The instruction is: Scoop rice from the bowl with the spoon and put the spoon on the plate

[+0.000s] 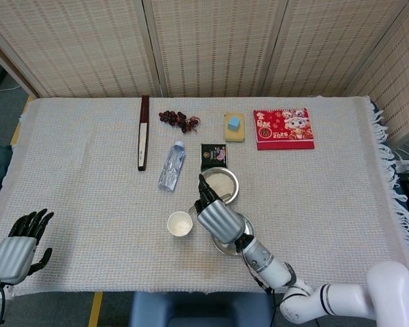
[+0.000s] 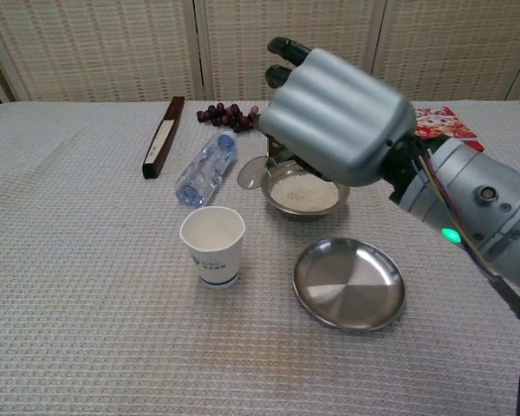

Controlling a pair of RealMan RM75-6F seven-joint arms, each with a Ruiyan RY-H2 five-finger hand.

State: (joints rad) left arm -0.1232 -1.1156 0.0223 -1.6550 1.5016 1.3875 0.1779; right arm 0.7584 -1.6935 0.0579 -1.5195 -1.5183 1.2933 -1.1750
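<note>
the right hand [image 2: 338,113] grips the small metal spoon [image 2: 253,173], its fingers curled, beside the steel bowl of rice [image 2: 305,192]; it should dip the spoon's bowl low, then lift level toward the round steel plate [image 2: 349,284].

We cannot see the spoon [image 2: 253,172] handle: the right hand [image 2: 338,115] covers it, with only the spoon's round end showing at the bowl [image 2: 305,192] rim. This hand hides the bowl's far rim and most of the red booklet [image 2: 445,124]. In head view it overlaps the plate [image 1: 241,231]. The left hand [image 1: 17,248] appears in head view only, wrist cut at the bottom edge.
</note>
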